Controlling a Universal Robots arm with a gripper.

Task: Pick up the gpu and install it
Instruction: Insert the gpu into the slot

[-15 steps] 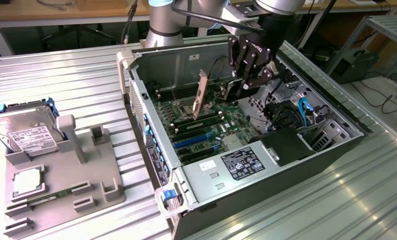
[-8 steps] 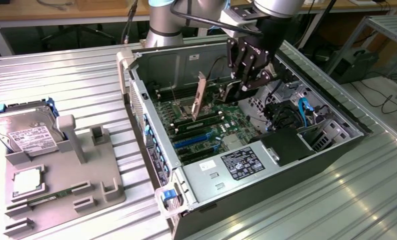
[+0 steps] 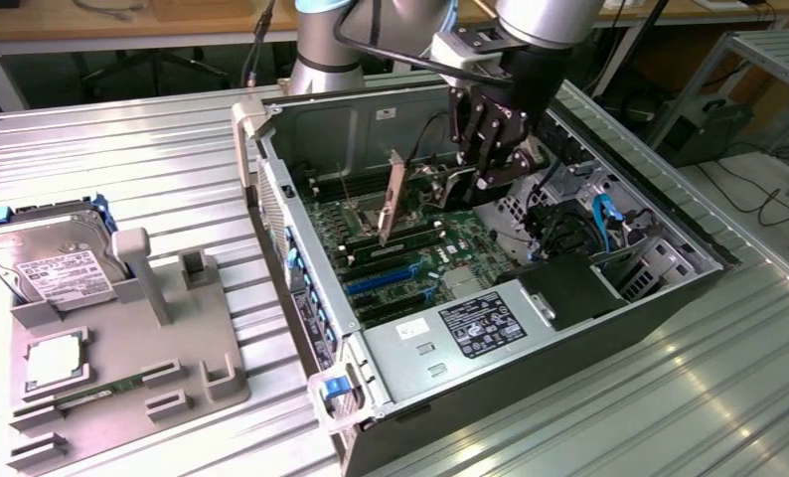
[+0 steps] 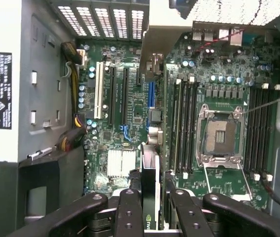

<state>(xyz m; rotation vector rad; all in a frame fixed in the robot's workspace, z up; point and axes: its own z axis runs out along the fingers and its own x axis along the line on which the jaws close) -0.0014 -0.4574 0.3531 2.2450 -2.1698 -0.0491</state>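
Wrist view: the gpu (image 4: 150,190) is seen edge-on, pinched between the black fingers (image 4: 130,212) of the gripper (image 4: 151,210), directly over the motherboard (image 4: 219,84) with its bare CPU socket (image 4: 220,136) and memory slots. In the exterior view the gripper (image 3: 494,169) is seen lowered inside the open computer case (image 3: 567,348); a hard drive (image 3: 53,260) stands well apart on the grey fixture (image 3: 129,368), at the exterior view's left.

gpu (image 3: 394,199) upright in case (image 3: 673,298) on motherboard (image 3: 421,248) | hard drive (image 3: 53,260) on stand (image 3: 129,368), exterior view's left
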